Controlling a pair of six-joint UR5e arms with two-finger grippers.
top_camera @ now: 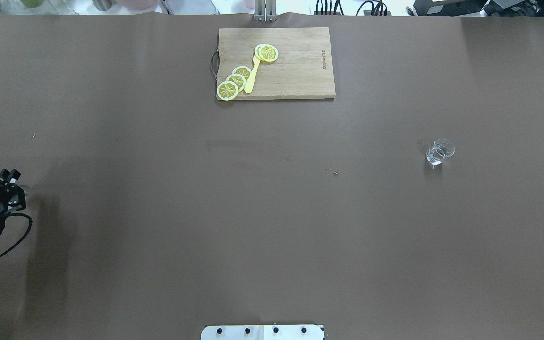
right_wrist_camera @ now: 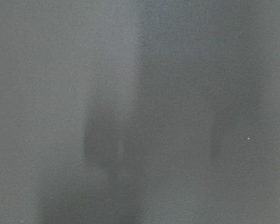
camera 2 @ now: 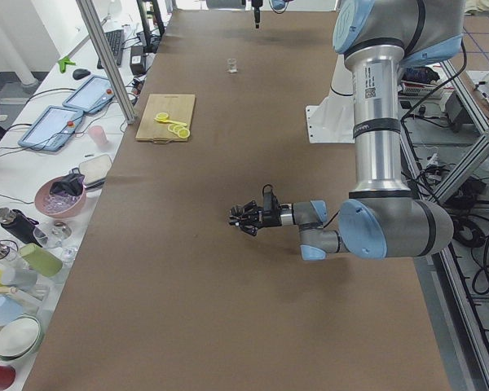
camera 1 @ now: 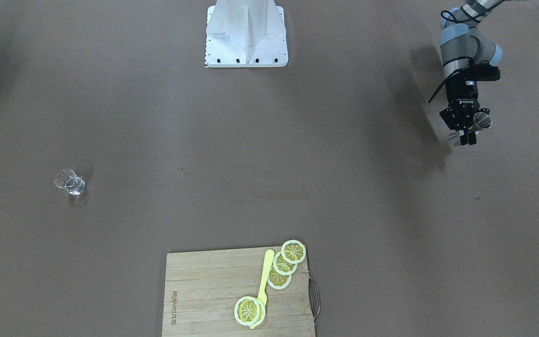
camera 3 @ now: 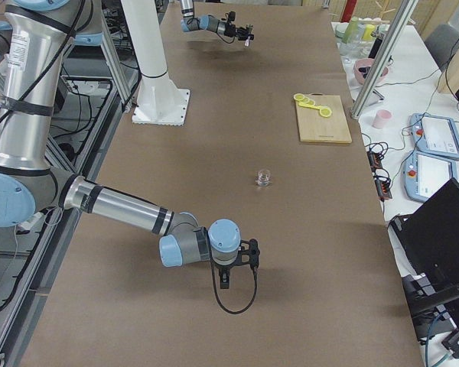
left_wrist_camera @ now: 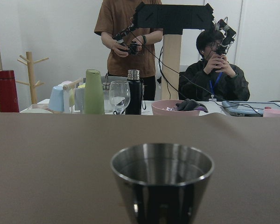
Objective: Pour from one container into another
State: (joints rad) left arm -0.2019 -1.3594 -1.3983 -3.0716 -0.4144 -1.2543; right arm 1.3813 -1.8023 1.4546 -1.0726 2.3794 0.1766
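**Left gripper holds a metal cup, well apart from the glass**

A wide brown table [top_camera: 158, 236]; the left gripper [camera 1: 467, 133] is clamped on a metal cup [camera 1: 482, 120], upright above the table's left end; the right gripper [camera 3: 228, 274] hangs low over the opposite end, and its fingers are fully open; a wooden cutting board [top_camera: 300, 71] at the far edge carries lemon slices [top_camera: 234, 82] and a yellow utensil [top_camera: 251, 75]; a small clear glass [top_camera: 439, 152] stands on the right half.

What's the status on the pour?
Left tool shut on cup, upright. Right tool: open. Glass far off, opposite side; nothing big between.
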